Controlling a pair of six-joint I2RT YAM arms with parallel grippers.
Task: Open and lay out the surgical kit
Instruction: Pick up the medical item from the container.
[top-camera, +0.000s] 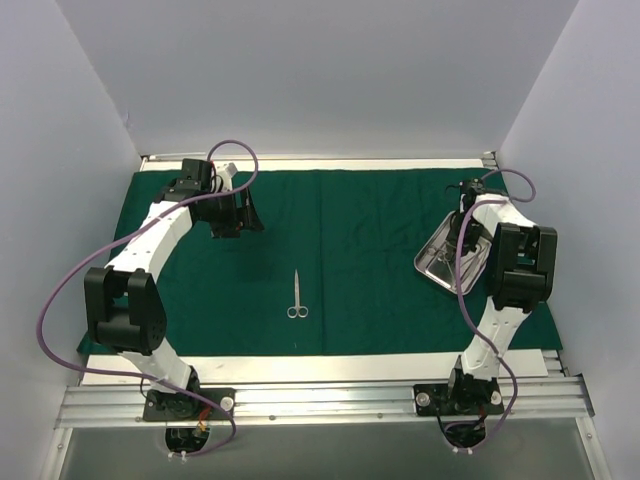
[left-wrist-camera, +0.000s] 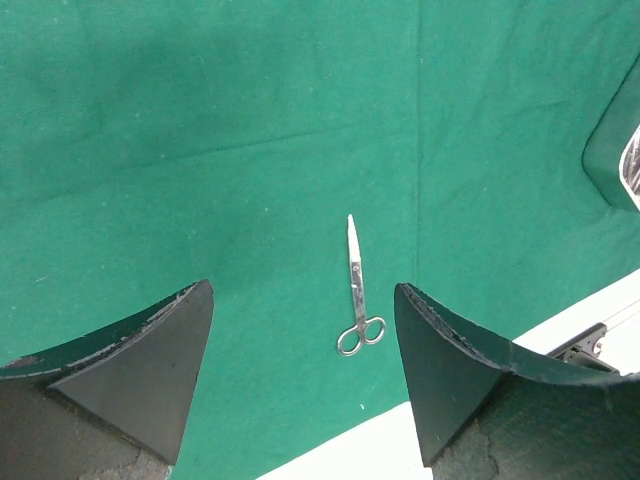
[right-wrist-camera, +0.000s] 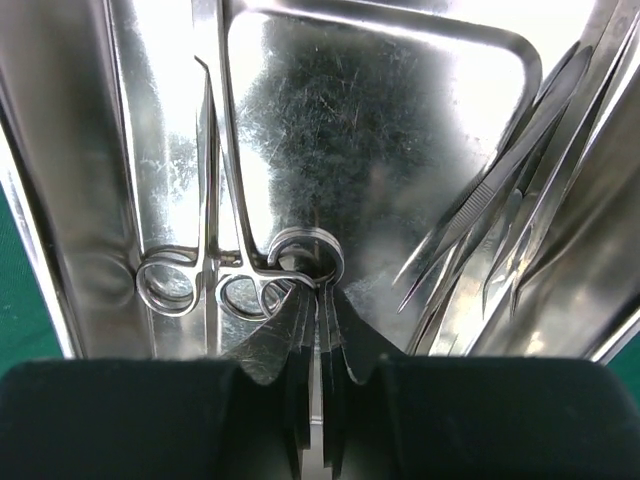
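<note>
The dark green drape (top-camera: 370, 220) lies spread flat over the table. A pair of silver scissors (top-camera: 297, 297) lies on it near the middle, rings toward me, and also shows in the left wrist view (left-wrist-camera: 355, 290). The steel tray (top-camera: 438, 262) sits on the drape at the right. My right gripper (top-camera: 465, 232) is down inside the tray (right-wrist-camera: 380, 130), shut (right-wrist-camera: 318, 300) on a ring handle of a ring-handled instrument (right-wrist-camera: 215, 150) lying along the tray's left wall. My left gripper (top-camera: 232, 215) hovers open and empty (left-wrist-camera: 302, 288) above the drape's far left part.
Several thin tweezers (right-wrist-camera: 500, 200) lie in the tray's right side. The tray's corner shows at the right edge of the left wrist view (left-wrist-camera: 632, 165). The white table edge (top-camera: 320, 370) runs along the drape's near side. Grey walls close in left, right and behind.
</note>
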